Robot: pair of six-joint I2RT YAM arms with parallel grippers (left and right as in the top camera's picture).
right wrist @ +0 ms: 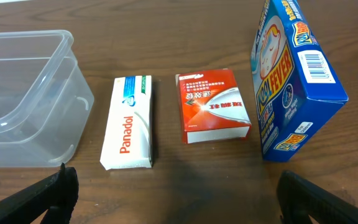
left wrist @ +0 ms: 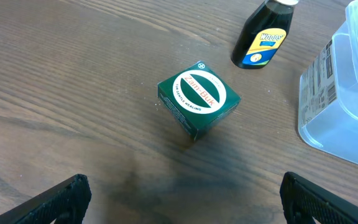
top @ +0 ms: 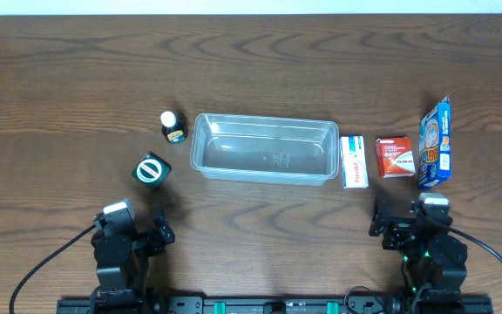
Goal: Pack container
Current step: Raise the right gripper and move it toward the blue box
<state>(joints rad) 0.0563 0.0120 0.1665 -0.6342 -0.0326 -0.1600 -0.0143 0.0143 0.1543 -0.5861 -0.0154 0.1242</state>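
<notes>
- The container (top: 264,148), clear plastic with rounded corners, sits empty at the centre of the tabletop (top: 59,78), between both arms. I judge this gives either arm access.
- Left gripper (left wrist: 185,200) is spread wide and empty, facing the green Zam-Buk carton (left wrist: 199,102) and the dark Woods' bottle (left wrist: 263,37).
- Right gripper (right wrist: 179,194) is likewise released, before the flat Panadol carton (right wrist: 128,132), the red carton (right wrist: 213,106) and the upright blue Koolfever box (right wrist: 294,93).

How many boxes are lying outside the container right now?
4: a green box left of the container; right of it in a row, the white Panadol box, red box, and blue box. None seem hidden.
</notes>
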